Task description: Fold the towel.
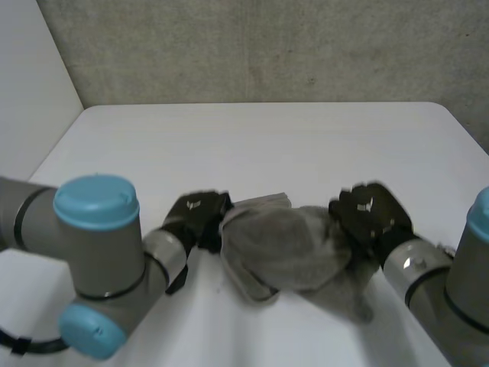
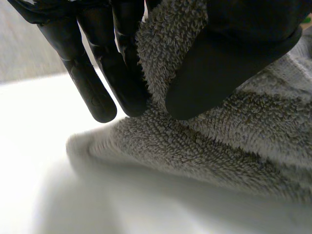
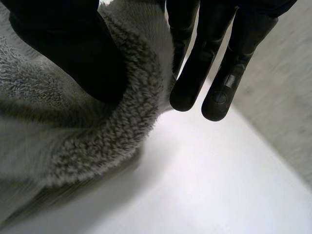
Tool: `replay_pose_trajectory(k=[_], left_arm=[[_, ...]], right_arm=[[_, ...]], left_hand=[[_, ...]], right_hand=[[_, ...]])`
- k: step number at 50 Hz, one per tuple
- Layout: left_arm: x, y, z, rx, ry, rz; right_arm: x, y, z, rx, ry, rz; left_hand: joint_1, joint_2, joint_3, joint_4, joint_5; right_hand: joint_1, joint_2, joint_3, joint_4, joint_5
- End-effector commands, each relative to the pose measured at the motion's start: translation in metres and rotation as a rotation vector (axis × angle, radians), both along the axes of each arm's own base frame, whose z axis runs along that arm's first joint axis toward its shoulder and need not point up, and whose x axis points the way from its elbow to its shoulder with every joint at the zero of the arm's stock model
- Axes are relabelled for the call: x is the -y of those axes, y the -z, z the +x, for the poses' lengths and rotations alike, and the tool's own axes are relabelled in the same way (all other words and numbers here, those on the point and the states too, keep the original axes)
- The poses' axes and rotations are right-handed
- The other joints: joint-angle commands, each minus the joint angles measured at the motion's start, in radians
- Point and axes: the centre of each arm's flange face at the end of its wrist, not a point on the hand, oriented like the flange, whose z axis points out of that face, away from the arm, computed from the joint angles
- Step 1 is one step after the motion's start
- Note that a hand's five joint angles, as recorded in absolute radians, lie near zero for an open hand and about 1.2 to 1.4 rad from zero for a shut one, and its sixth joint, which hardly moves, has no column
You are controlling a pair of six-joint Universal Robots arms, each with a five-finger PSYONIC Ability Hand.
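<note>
A grey towel (image 1: 286, 245) hangs bunched over the table, held up between my two hands. My left hand (image 1: 197, 216) is at the towel's left edge. In the left wrist view its thumb (image 2: 229, 53) and fingers (image 2: 119, 73) pinch a fold of the towel (image 2: 204, 141) between them. My right hand (image 1: 370, 214) is at the towel's right edge. In the right wrist view its thumb (image 3: 73, 53) presses a rolled edge of the towel (image 3: 131, 122) against its fingers (image 3: 195, 73).
The white table (image 1: 267, 145) stretches bare behind the towel up to a grey back wall (image 1: 267, 46). Both arms come in from the near corners, the left arm (image 1: 95, 260) low over the table's front.
</note>
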Motion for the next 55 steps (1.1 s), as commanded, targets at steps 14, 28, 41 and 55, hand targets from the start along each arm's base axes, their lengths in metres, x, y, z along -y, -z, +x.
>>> replay_pose_trajectory(k=[14,28,41,55], left_arm=[[0.045,-0.17,-0.019,-0.198,-0.029,-0.504],[0.001,0.015,-0.009,0.329,0.165,-0.173],[-0.005,-0.04,-0.014,0.247,0.148,-0.304],[-0.045,-0.059,0.022,0.211,0.062,-0.27]], right_arm=[[0.016,-0.064,0.006,0.231,0.004,-0.357],[-0.001,0.013,-0.027,-0.154,-0.048,0.143],[-0.003,0.006,-0.032,-0.167,-0.032,0.172],[0.026,-0.068,-0.017,0.173,0.031,0.109]], left_hand=[[0.258,0.192,0.189,0.188,0.221],[0.258,0.192,0.189,0.188,0.221],[-0.798,-0.864,-0.868,-0.868,-0.835],[-0.884,-0.95,-0.953,-0.954,-0.92]], right_hand=[[0.009,0.183,0.182,0.179,0.187],[0.009,0.183,0.182,0.179,0.187],[-1.212,-1.039,-1.04,-1.042,-1.034],[-1.212,-1.039,-1.04,-1.042,-1.034]])
